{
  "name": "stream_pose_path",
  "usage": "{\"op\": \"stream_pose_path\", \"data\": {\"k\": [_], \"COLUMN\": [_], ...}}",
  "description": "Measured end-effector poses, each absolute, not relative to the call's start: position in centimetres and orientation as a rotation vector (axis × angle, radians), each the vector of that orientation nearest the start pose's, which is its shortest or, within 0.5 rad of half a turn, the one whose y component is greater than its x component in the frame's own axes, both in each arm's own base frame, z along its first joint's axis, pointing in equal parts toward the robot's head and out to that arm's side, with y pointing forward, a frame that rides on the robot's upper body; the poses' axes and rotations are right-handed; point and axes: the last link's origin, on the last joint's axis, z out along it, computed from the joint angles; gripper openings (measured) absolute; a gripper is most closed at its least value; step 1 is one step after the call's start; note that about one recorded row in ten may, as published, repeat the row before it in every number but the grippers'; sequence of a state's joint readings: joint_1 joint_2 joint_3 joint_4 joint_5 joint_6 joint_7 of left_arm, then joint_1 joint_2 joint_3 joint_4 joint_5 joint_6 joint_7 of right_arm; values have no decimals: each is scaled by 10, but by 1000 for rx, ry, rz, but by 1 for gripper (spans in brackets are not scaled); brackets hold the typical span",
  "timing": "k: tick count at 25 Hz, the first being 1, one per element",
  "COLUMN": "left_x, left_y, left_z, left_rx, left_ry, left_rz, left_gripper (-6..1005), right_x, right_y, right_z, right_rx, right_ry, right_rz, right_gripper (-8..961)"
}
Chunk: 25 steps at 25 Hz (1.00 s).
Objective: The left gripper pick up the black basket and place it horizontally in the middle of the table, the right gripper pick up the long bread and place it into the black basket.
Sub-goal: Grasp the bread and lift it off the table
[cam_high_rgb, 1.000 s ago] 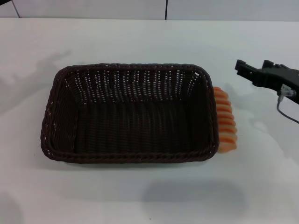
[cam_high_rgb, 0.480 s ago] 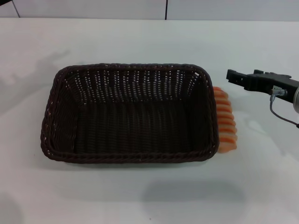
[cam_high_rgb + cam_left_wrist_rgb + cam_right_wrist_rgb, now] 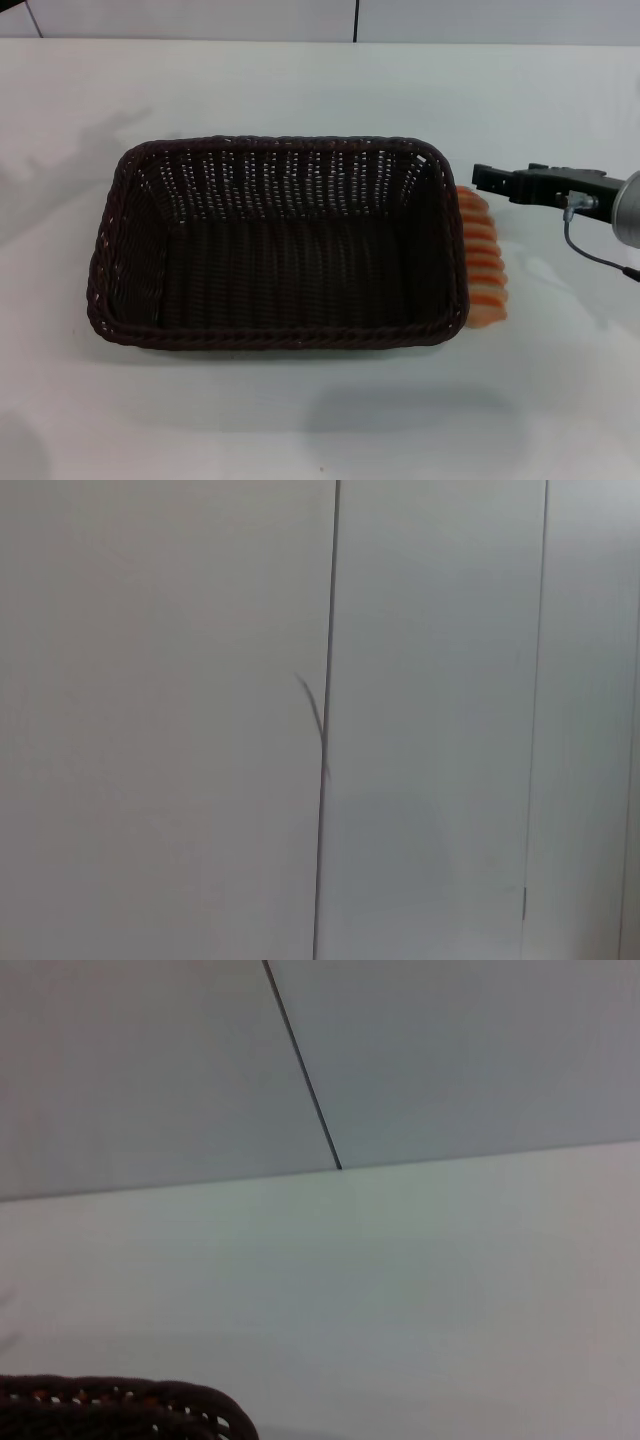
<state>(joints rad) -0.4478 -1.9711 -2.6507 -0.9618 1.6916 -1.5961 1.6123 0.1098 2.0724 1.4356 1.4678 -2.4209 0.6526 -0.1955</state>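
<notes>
The black basket [image 3: 278, 243] lies lengthwise across the middle of the white table [image 3: 300, 420], open side up and empty. The long bread [image 3: 484, 262], orange-tan with pale stripes, lies on the table against the basket's right end, partly hidden by the rim. My right gripper [image 3: 505, 180] reaches in from the right, open and empty, hovering just above the far end of the bread. A corner of the basket's rim [image 3: 120, 1405] shows in the right wrist view. My left gripper is out of view; the left wrist view shows only grey wall panels.
A grey panelled wall [image 3: 450, 20] runs along the table's far edge. A thin cable [image 3: 585, 245] hangs from the right arm over the table to the right of the bread.
My right gripper has moved left and slightly down, from well to the right of the bread to just above its far end. The basket and the bread have not moved.
</notes>
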Motion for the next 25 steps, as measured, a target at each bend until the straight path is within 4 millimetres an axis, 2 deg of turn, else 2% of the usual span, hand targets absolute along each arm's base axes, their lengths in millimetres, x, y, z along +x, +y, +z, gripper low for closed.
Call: {"op": "stream_pose_path", "data": {"k": [25], "left_x": [-257], "left_y": [348], "left_z": [158], "left_rx": [-2242], "left_ry": [-421], "left_rz": [-919], "left_gripper": [580], "right_x": [237], "right_y": [341], "right_z": [-44], "right_rx": [-2101], "right_ry": [1317], "right_rz": [233], "right_gripper": [769]}}
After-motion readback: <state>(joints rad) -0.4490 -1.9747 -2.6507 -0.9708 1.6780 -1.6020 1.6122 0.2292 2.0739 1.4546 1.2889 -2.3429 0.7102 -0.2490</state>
